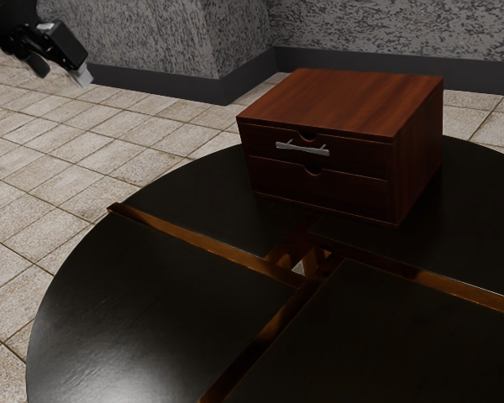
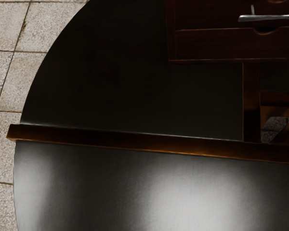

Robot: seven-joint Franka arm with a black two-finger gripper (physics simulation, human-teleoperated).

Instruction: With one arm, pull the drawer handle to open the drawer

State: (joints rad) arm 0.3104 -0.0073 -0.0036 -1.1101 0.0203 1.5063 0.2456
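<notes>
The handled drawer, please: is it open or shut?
Shut: the drawer front lies flush with the cabinet face, level with the lower drawer.

End effector (image 1: 74,72) raised, angled downward, exterior view's upper left.

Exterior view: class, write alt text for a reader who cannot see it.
A small wooden cabinet with two drawers, both looking shut, sits on a round dark table; the upper drawer bears a metal handle. The pincer hangs at the exterior view's upper left, above the tiled floor, well apart from the handle.
</notes>
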